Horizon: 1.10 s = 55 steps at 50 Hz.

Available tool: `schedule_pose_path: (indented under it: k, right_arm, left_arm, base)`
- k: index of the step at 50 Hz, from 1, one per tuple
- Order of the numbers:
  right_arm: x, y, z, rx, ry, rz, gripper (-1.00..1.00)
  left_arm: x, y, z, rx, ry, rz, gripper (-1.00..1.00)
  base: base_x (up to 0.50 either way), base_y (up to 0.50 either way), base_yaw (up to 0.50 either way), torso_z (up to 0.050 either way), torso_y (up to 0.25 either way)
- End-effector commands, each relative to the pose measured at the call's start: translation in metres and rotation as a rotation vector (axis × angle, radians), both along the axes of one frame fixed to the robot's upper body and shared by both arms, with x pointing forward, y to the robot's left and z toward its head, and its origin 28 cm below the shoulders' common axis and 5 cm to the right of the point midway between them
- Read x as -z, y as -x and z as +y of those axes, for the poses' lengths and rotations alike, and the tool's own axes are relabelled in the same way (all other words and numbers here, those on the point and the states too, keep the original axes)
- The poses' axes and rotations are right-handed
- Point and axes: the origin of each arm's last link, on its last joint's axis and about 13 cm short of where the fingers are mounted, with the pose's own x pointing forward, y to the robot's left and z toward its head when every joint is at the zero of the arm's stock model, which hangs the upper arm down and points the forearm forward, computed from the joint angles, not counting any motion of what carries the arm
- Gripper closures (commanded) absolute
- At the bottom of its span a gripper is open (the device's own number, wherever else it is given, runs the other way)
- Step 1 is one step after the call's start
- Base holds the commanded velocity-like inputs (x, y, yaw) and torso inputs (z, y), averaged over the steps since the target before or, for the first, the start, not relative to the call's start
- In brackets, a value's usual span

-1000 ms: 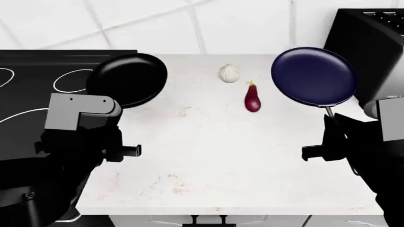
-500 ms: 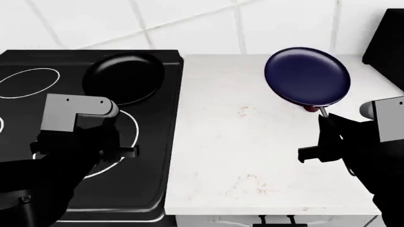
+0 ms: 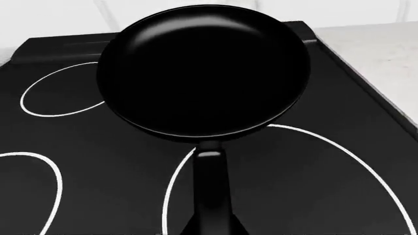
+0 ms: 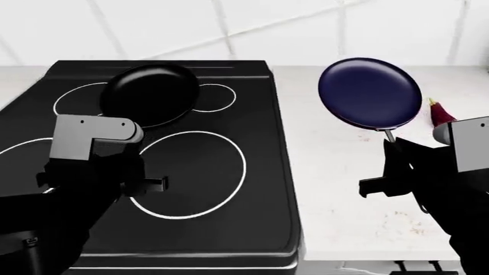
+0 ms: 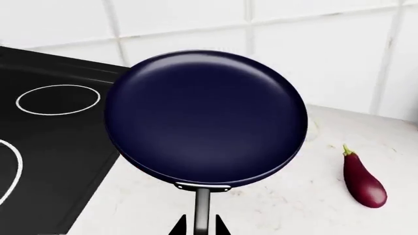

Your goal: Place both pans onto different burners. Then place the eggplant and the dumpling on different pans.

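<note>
My left gripper (image 3: 210, 229) is shut on the handle of the glossy black pan (image 3: 203, 68), which hangs in the air above the back of the cooktop (image 4: 267, 200). In the head view that pan (image 4: 149, 94) sits beyond a large front burner ring (image 4: 191, 175); a second large ring (image 4: 11, 150) is cut off at the left. My right gripper (image 5: 201, 228) is shut on the navy pan's handle. The navy pan (image 4: 370, 93) hovers over the white counter. The eggplant (image 5: 362, 181) lies on the counter beside it. The dumpling is hidden.
Two smaller white rings (image 4: 217, 97) mark the cooktop's back row. The white counter (image 4: 344, 195) runs along the cooktop's right side. A tiled wall (image 4: 267, 28) stands close behind both.
The head view has swung left: the cooktop now fills the left and middle, and the counter and eggplant have slid to the right. Both pans stay held in the air.
</note>
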Motion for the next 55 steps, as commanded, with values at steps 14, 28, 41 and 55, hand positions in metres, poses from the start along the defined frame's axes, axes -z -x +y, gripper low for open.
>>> schedule_pose_path:
  k: [14,28,41,55]
  right_arm:
    - [-0.0081,-0.0019,-0.0015,0.04,0.013,-0.058,1.0]
    - [-0.0091,-0.0012,-0.0012,0.034,0.014,-0.059,1.0]
    - [-0.0092,-0.0029,0.0005,0.031,0.006,-0.063,1.0]
    - [-0.0109,-0.0037,0.001,0.039,-0.011,-0.072,1.0]
  left_arm:
    - [-0.0062,-0.0008,0.0039,-0.042,0.002,-0.048,1.0]
    - [-0.0053,-0.0001,0.005,-0.047,0.004,-0.048,1.0]
    - [-0.0063,0.0002,0.0055,-0.049,0.001,-0.05,1.0]
    - [-0.0056,-0.0006,0.0045,-0.039,-0.003,-0.051,1.0]
  base:
    - [0.0,0.5,0.0,0.001,0.003]
    - [0.0,0.5,0.0,0.001,0.004]
    - [0.0,0.5,0.0,0.001,0.003]
    - [-0.22,0.24,0.0,0.001,0.003]
